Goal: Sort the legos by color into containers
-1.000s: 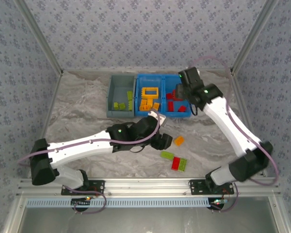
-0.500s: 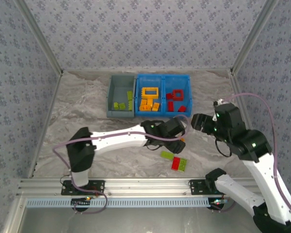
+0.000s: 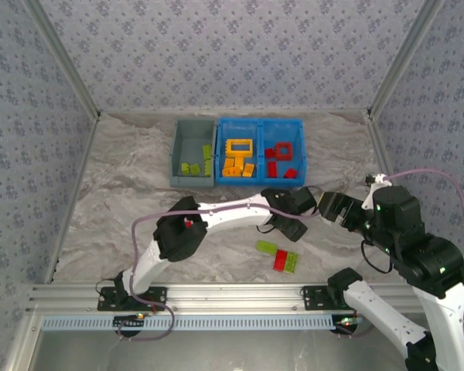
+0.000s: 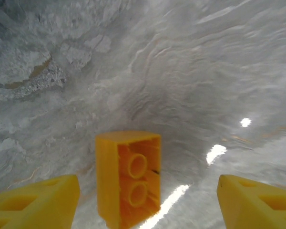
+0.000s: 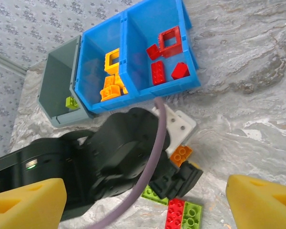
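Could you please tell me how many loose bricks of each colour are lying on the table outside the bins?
Lime green studded plastic bricks: 2
Red studded plastic brick: 1
Orange-yellow studded plastic brick: 1
Total: 4

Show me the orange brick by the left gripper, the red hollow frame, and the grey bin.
orange brick (image 4: 128, 179), left wrist view, on its hollow underside.
red hollow frame (image 5: 162, 45), right wrist view, on its left rim.
grey bin (image 3: 189, 140), top external view, on its bare floor.
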`<control>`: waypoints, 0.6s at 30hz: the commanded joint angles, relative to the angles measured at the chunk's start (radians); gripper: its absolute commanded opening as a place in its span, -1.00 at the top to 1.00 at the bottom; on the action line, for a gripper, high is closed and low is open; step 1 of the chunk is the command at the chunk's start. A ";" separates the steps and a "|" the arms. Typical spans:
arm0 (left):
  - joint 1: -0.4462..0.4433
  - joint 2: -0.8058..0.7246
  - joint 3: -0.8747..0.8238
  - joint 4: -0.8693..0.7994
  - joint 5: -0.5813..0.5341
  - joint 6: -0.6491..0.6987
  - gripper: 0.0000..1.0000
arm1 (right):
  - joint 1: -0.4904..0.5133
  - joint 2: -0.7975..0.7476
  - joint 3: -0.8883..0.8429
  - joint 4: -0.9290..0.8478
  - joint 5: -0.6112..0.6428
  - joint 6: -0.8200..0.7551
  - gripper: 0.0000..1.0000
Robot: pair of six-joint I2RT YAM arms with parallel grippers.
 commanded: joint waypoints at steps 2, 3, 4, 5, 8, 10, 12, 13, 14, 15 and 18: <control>0.002 0.055 0.048 -0.065 0.004 0.020 -0.45 | 0.004 -0.017 -0.017 0.017 -0.034 0.027 -0.78; 0.004 0.062 0.051 -0.067 -0.006 0.020 -0.42 | 0.004 -0.017 -0.019 0.018 -0.035 0.027 -0.78; 0.004 0.068 0.051 -0.067 -0.011 0.019 -0.37 | 0.004 -0.019 -0.022 0.020 -0.034 0.029 -0.78; 0.006 0.073 0.054 -0.065 -0.012 0.019 -0.31 | 0.004 -0.021 -0.027 0.023 -0.036 0.029 -0.77; 0.008 0.090 0.066 -0.066 -0.021 0.020 -0.11 | 0.005 -0.022 -0.040 0.031 -0.042 0.032 -0.76; 0.009 0.091 0.066 -0.058 -0.028 0.021 0.10 | 0.004 -0.021 -0.047 0.038 -0.046 0.034 -0.75; 0.009 0.079 0.061 -0.049 -0.035 0.018 0.24 | 0.004 -0.021 -0.054 0.043 -0.047 0.034 -0.74; 0.008 0.069 0.053 -0.042 -0.044 0.015 0.27 | 0.005 -0.021 -0.058 0.044 -0.048 0.031 -0.73; 0.009 0.057 0.045 -0.038 -0.055 0.011 0.32 | 0.004 -0.021 -0.063 0.045 -0.049 0.028 -0.73; 0.009 0.036 0.032 -0.035 -0.071 0.003 0.35 | 0.004 -0.021 -0.067 0.048 -0.052 0.024 -0.73; 0.023 -0.066 -0.036 -0.015 -0.096 -0.038 0.36 | 0.004 -0.016 -0.083 0.051 -0.073 0.002 -0.72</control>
